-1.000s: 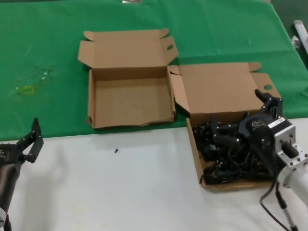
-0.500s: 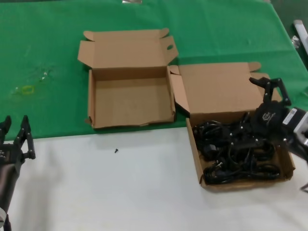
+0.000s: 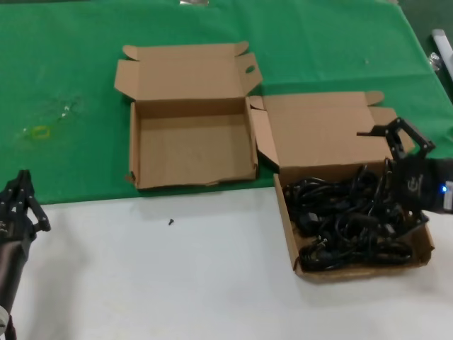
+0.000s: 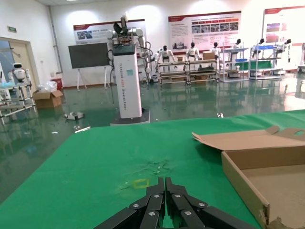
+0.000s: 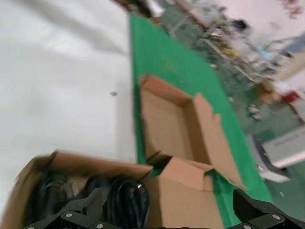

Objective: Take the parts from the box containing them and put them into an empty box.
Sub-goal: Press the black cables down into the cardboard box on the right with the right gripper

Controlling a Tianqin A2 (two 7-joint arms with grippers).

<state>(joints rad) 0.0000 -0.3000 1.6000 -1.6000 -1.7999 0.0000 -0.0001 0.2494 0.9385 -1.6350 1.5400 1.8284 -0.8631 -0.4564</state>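
Head view shows my right pincer (image 3: 396,136) spread wide, now swung out over the right edge of the box containing them (image 3: 322,127), clear of the parts (image 3: 347,223) heaped inside. My left pincer (image 3: 25,198), pressed together, has stayed near the table's left edge. Beside it, the empty box (image 3: 191,152) sits unchanged.

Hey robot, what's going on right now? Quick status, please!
Right gripper open above the full box, nothing held. Left gripper shut, parked at table edge. Cords all inside; empty box bare. Nothing in the way.
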